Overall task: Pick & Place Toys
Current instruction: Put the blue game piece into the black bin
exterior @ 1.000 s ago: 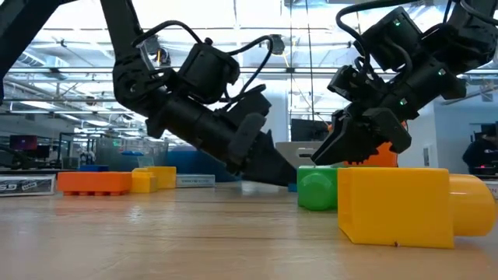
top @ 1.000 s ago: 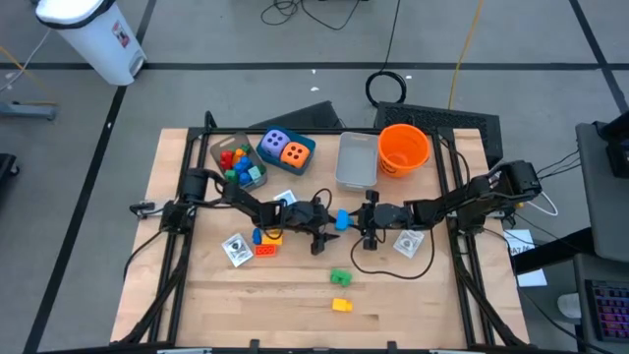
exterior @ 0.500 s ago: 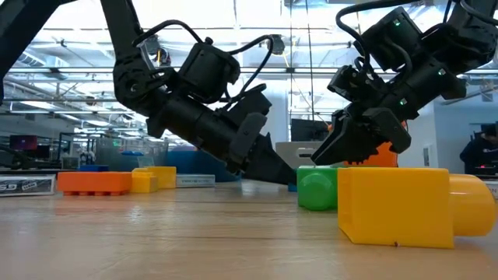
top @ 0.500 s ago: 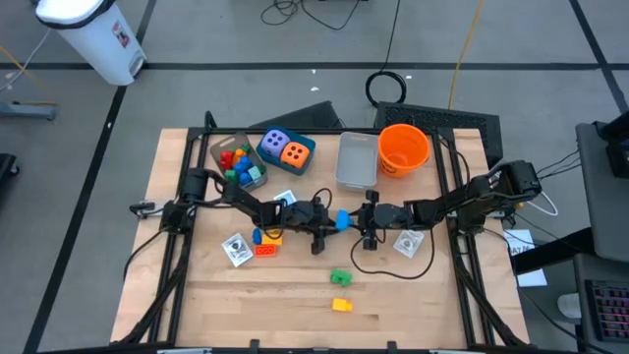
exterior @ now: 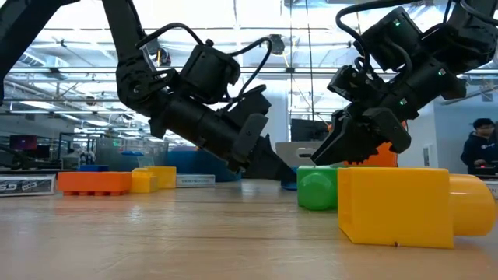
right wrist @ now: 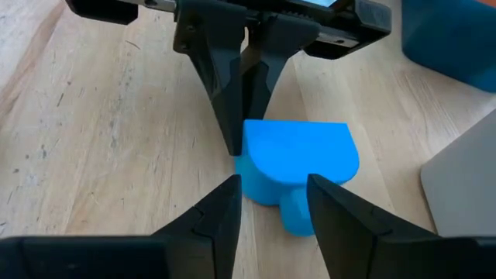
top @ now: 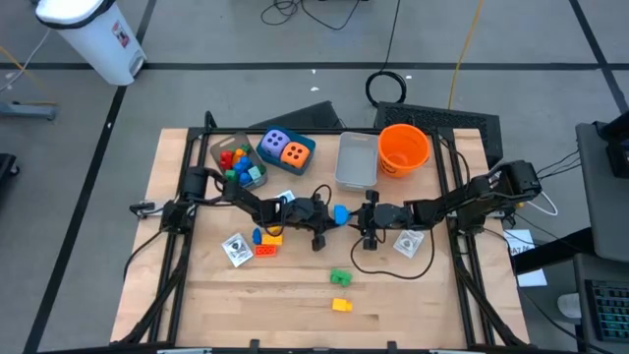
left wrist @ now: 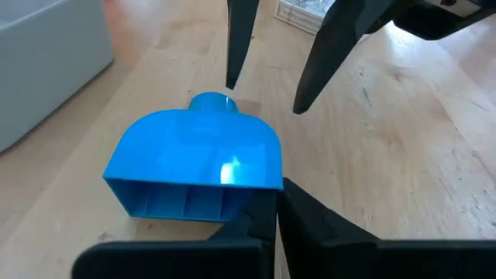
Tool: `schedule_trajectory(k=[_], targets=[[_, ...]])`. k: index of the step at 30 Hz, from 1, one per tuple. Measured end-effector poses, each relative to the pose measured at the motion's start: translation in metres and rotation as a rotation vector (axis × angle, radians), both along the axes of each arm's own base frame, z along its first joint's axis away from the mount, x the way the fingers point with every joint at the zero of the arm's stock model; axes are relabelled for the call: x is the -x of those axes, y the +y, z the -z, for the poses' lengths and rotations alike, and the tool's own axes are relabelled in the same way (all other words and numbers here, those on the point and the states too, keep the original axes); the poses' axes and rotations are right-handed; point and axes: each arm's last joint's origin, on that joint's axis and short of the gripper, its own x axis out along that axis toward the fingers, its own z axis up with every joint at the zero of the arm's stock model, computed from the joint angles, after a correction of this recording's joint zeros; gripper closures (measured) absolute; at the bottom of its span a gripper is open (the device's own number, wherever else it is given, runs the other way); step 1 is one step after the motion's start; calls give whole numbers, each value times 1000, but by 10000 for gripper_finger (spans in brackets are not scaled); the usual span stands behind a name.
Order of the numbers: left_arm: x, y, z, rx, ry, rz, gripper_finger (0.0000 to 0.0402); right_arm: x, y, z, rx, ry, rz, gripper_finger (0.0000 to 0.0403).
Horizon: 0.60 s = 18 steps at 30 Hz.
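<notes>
**Both grippers meet at the blue brick in mid-bench**

You have the left gripper (top: 329,217) low at the centre of the bench (top: 423,295), its jaws fully closed with the tips pressed together. They sit against one edge of the blue brick (top: 341,215); in the left wrist view the closed tips lie at the brick's (left wrist: 195,164) open end, and you cannot tell whether they pinch its wall or merely touch it. The brick rests on the wood.

Your right gripper (top: 365,218) faces it from the other side, jaws partly open and empty, tips near the brick's stud.

Elsewhere you have a green brick (top: 340,279) and a yellow brick (top: 341,305) nearer the front edge, an orange brick (top: 266,249) by the left arm, the purple die (top: 274,145) and orange die (top: 295,152) at the back, and the orange bucket (top: 403,148) beside a grey tray (top: 357,160).
</notes>
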Motion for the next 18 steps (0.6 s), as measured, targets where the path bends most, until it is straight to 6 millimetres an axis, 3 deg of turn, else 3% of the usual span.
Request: schedule_trajectory(k=[5, 18], targets=[[5, -1, -14, 0, 58, 28, 391, 0, 0, 0, 0, 2, 0, 264], [42, -18, -97, -248, 186, -171, 396, 1, 0, 2, -20, 20, 12, 264]])
